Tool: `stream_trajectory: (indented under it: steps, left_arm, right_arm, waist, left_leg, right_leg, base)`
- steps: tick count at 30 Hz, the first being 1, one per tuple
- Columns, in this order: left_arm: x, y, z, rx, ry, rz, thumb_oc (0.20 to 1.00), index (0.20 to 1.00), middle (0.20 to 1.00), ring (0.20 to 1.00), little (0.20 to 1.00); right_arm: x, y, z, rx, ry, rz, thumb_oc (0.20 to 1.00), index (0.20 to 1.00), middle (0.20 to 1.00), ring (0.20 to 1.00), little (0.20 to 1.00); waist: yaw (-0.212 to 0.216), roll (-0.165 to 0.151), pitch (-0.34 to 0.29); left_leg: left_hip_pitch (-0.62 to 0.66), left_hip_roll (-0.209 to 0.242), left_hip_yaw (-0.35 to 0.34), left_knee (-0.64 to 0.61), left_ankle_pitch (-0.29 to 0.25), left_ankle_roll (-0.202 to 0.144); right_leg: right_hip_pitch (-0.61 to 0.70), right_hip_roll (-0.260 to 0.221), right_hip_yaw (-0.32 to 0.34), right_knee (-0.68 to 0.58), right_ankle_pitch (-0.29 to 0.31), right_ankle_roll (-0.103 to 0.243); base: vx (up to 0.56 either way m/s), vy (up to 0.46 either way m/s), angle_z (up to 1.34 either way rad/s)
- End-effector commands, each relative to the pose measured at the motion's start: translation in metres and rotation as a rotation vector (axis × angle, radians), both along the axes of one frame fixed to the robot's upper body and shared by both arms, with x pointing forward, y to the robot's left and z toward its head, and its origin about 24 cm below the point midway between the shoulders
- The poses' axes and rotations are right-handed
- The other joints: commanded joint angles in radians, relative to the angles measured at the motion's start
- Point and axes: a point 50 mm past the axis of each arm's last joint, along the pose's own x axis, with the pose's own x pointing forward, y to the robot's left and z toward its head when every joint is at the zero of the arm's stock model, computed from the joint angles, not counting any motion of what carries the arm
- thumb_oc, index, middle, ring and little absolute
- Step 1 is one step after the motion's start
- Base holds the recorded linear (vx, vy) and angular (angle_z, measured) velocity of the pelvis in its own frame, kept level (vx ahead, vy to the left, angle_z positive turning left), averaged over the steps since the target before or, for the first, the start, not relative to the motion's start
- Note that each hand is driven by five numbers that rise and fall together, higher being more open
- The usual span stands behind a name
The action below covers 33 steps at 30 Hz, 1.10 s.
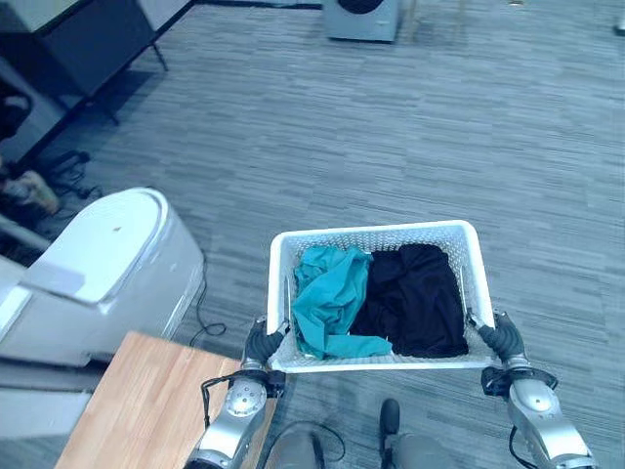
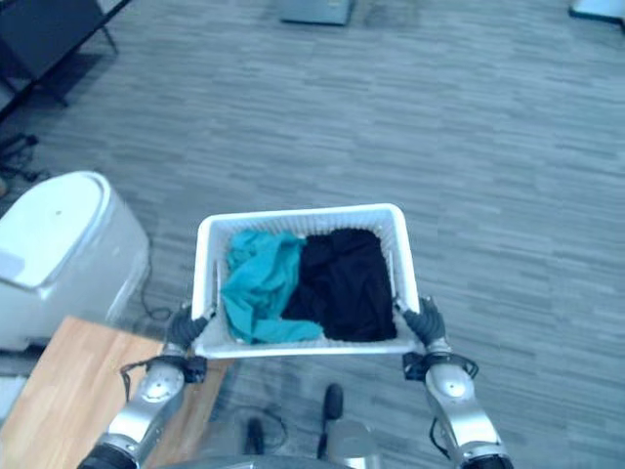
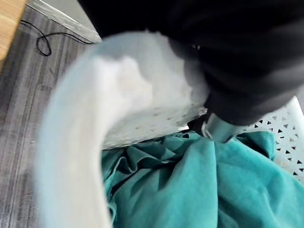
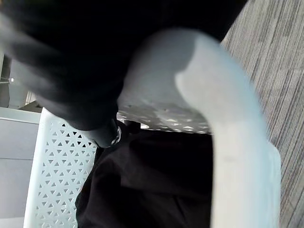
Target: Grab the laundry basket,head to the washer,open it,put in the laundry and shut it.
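The white perforated plastic laundry basket [image 1: 376, 237], holding a teal cloth [image 1: 330, 298] and a black garment [image 1: 415, 298], hangs level above the grey carpet, left hand [image 1: 262, 344] and right hand [image 1: 496, 338] curled round its opposite rims, balancing it for carrying toward the white washer [image 1: 359, 18] far ahead.

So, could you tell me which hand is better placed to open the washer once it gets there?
Marginally right, though both the left hand and right hand grip the laundry basket. The washer stands far ahead; the wooden table crowds the left side.
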Motion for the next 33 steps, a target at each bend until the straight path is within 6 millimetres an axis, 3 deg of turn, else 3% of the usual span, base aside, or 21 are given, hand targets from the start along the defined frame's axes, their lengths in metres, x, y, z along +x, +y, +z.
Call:
stream_trajectory:
  steps: [1,2,5,7,8,9,10,12,13,15,17,18,20,21,23,24,27,30,31,32,33]
  left_arm:
    - [0.012,-0.012,0.027,-0.085,-0.151,-0.099,0.200,0.200,0.200,0.200,0.200]
    - [0.011,-0.010,0.027,-0.076,-0.149,-0.099,0.200,0.200,0.200,0.200,0.200]
    - [0.010,-0.009,0.026,-0.072,-0.147,-0.096,0.200,0.200,0.200,0.200,0.200]
    - [0.005,-0.005,0.022,-0.073,-0.131,-0.089,0.200,0.200,0.200,0.200,0.200]
    - [0.003,-0.004,0.022,-0.073,-0.128,-0.088,0.200,0.200,0.200,0.200,0.200]
    - [0.001,-0.001,0.021,-0.068,-0.123,-0.082,0.200,0.200,0.200,0.200,0.200]
    - [0.001,-0.001,0.021,-0.068,-0.124,-0.082,0.200,0.200,0.200,0.200,0.200]
    - [0.002,0.004,0.023,-0.053,-0.127,-0.078,0.200,0.200,0.200,0.200,0.200]
    - [0.003,0.008,0.023,-0.035,-0.129,-0.066,0.200,0.200,0.200,0.200,0.200]
    - [0.004,0.010,0.024,-0.033,-0.134,-0.055,0.200,0.200,0.200,0.200,0.200]
    - [0.005,0.015,0.027,-0.038,-0.149,-0.022,0.200,0.200,0.200,0.200,0.200]
    - [0.005,0.015,0.027,-0.038,-0.149,-0.022,0.200,0.200,0.200,0.200,0.200]
    - [0.004,0.017,0.027,-0.047,-0.153,-0.001,0.200,0.200,0.200,0.200,0.200]
    - [0.004,0.021,0.027,-0.047,-0.156,0.021,0.200,0.200,0.200,0.200,0.200]
    - [0.004,0.022,0.027,-0.048,-0.162,0.037,0.200,0.200,0.200,0.200,0.200]
    - [0.006,0.022,0.030,-0.047,-0.180,0.041,0.200,0.200,0.200,0.200,0.200]
    - [0.009,0.017,0.033,-0.055,-0.201,0.032,0.200,0.200,0.200,0.200,0.200]
    - [0.009,0.012,0.031,-0.063,-0.197,0.012,0.200,0.200,0.200,0.200,0.200]
    - [0.012,0.007,0.031,-0.080,-0.200,0.009,0.200,0.200,0.200,0.200,0.200]
    - [0.011,0.005,0.030,-0.094,-0.188,0.008,0.200,0.200,0.200,0.200,0.200]
    - [0.011,0.001,0.029,-0.106,-0.179,-0.015,0.200,0.200,0.200,0.200,0.200]
  right_arm:
    - [0.023,0.022,0.045,0.140,-0.273,0.124,0.200,0.200,0.200,0.200,0.200]
    - [0.025,0.022,0.043,0.125,-0.262,0.126,0.200,0.200,0.200,0.200,0.200]
    - [0.026,0.023,0.043,0.121,-0.261,0.126,0.200,0.200,0.200,0.200,0.200]
    - [0.024,0.027,0.038,0.134,-0.247,0.145,0.200,0.200,0.200,0.200,0.200]
    - [0.023,0.029,0.036,0.137,-0.235,0.148,0.200,0.200,0.200,0.200,0.200]
    - [0.025,0.036,0.037,0.152,-0.239,0.178,0.200,0.200,0.200,0.200,0.200]
    - [0.026,0.036,0.037,0.152,-0.240,0.178,0.200,0.200,0.200,0.200,0.200]
    - [0.029,0.043,0.041,0.148,-0.250,0.221,0.200,0.200,0.200,0.200,0.200]
    - [0.031,0.047,0.044,0.139,-0.260,0.248,0.200,0.200,0.200,0.200,0.200]
    - [0.031,0.048,0.045,0.134,-0.263,0.257,0.200,0.200,0.200,0.200,0.200]
    - [0.034,0.051,0.048,0.141,-0.270,0.269,0.200,0.200,0.200,0.200,0.200]
    - [0.034,0.051,0.047,0.140,-0.270,0.270,0.200,0.200,0.200,0.200,0.200]
    - [0.034,0.050,0.048,0.142,-0.272,0.265,0.200,0.200,0.200,0.200,0.200]
    - [0.034,0.048,0.049,0.136,-0.271,0.258,0.200,0.200,0.200,0.200,0.200]
    - [0.034,0.047,0.048,0.124,-0.269,0.254,0.200,0.200,0.200,0.200,0.200]
    - [0.032,0.044,0.048,0.111,-0.268,0.245,0.200,0.200,0.200,0.200,0.200]
    - [0.028,0.041,0.047,0.105,-0.269,0.233,0.200,0.200,0.200,0.200,0.200]
    - [0.025,0.038,0.044,0.110,-0.262,0.219,0.200,0.200,0.200,0.200,0.200]
    - [0.024,0.036,0.042,0.099,-0.252,0.214,0.200,0.200,0.200,0.200,0.200]
    - [0.024,0.032,0.042,0.083,-0.246,0.209,0.200,0.200,0.200,0.200,0.200]
    - [0.024,0.028,0.044,0.070,-0.249,0.202,0.200,0.200,0.200,0.200,0.200]
  waist:
    - [0.042,0.013,0.006]
    - [0.063,0.029,0.012]
    - [0.074,0.028,0.019]
    - [0.084,0.033,-0.008]
    - [0.089,0.029,-0.016]
    - [0.099,0.019,-0.029]
    - [0.101,0.020,-0.030]
    - [0.100,0.013,-0.030]
    - [0.097,0.017,-0.023]
    - [0.093,0.022,-0.020]
    - [0.077,0.039,-0.017]
    - [0.074,0.040,-0.015]
    - [0.061,0.037,-0.007]
    - [0.049,0.036,0.000]
    - [0.044,0.042,0.003]
    - [0.026,0.048,0.002]
    - [0.012,0.047,0.000]
    - [0.001,0.046,-0.020]
    - [-0.009,0.066,-0.032]
    - [-0.010,0.068,-0.031]
    - [0.000,0.056,-0.017]
  left_leg:
    - [-0.011,-0.055,-0.021,-0.127,0.095,0.019]
    - [-0.054,-0.076,-0.063,-0.203,0.153,0.010]
    - [-0.067,-0.079,-0.065,-0.220,0.170,0.005]
    - [-0.032,-0.068,-0.057,-0.216,0.169,0.026]
    - [-0.022,-0.070,-0.050,-0.208,0.157,0.035]
    - [0.015,-0.067,-0.014,-0.198,0.122,0.056]
    - [0.012,-0.065,-0.013,-0.199,0.124,0.056]
    - [0.057,-0.058,0.010,-0.195,0.090,0.077]
    - [0.103,-0.054,0.026,-0.196,0.059,0.094]
    - [0.133,-0.052,0.028,-0.205,0.042,0.099]
    - [0.209,-0.034,0.044,-0.241,0.002,0.094]
    - [0.214,-0.033,0.042,-0.243,0.001,0.093]
    - [0.266,-0.035,0.043,-0.260,-0.021,0.087]
    - [0.316,-0.033,0.041,-0.279,-0.044,0.074]
    - [0.343,-0.024,0.040,-0.294,-0.054,0.066]
    - [0.389,-0.017,0.026,-0.314,-0.070,0.055]
    - [0.434,-0.010,-0.001,-0.315,-0.101,0.049]
    - [0.461,0.006,-0.021,-0.284,-0.124,0.030]
    - [0.429,0.061,-0.015,-0.141,-0.036,-0.015]
    - [0.379,0.091,-0.015,0.000,0.052,-0.031]
    - [0.265,0.119,-0.013,0.243,0.145,-0.016]
  right_leg:
    - [0.046,0.066,0.080,0.025,-0.147,0.099]
    - [0.069,0.091,0.113,0.034,-0.168,0.093]
    - [0.082,0.094,0.132,0.044,-0.184,0.091]
    - [0.132,0.075,0.159,0.068,-0.222,0.108]
    - [0.132,0.061,0.166,0.088,-0.232,0.113]
    - [0.117,0.029,0.165,0.181,-0.233,0.141]
    - [0.113,0.031,0.167,0.181,-0.231,0.141]
    - [0.061,0.021,0.176,0.318,-0.181,0.182]
    - [-0.017,0.004,0.167,0.425,-0.126,0.206]
    - [-0.059,-0.003,0.148,0.444,-0.122,0.203]
    - [-0.155,-0.023,0.048,0.357,-0.140,0.183]
    - [-0.150,-0.022,0.046,0.356,-0.142,0.182]
    - [-0.201,-0.025,0.008,0.252,-0.109,0.183]
    - [-0.235,-0.030,-0.020,0.134,-0.064,0.199]
    - [-0.253,-0.033,-0.037,0.084,-0.041,0.210]
    - [-0.300,-0.043,-0.013,0.040,-0.013,0.227]
    - [-0.318,-0.049,0.039,0.055,0.017,0.233]
    - [-0.286,-0.057,0.036,0.061,0.043,0.222]
    - [-0.256,-0.031,0.027,0.087,0.038,0.191]
    - [-0.228,-0.015,0.028,0.092,0.026,0.168]
    - [-0.155,-0.003,0.021,0.078,-0.005,0.124]
  base:
    - [0.43,0.033,-0.43]
    - [0.32,0.018,-0.31]
    - [0.26,0.049,-0.47]
    - [0.51,0.181,-0.82]
    - [0.57,0.249,-0.46]
    - [0.39,0.175,-0.61]
    - [0.39,0.165,-0.95]
    - [0.31,0.093,-0.73]
    - [0.28,0.074,-0.47]
    - [0.22,0.045,-0.34]
    - [0.38,-0.004,-0.22]
    - [0.34,-0.044,-0.25]
    - [0.39,-0.098,-0.24]
    - [0.42,-0.115,-0.15]
    - [0.42,-0.139,-0.02]
    - [0.45,-0.163,0.06]
    - [0.42,-0.200,0.35]
    - [0.44,-0.279,0.58]
    - [0.41,-0.396,0.75]
    - [0.58,-0.630,0.28]
    - [0.29,-0.392,0.28]
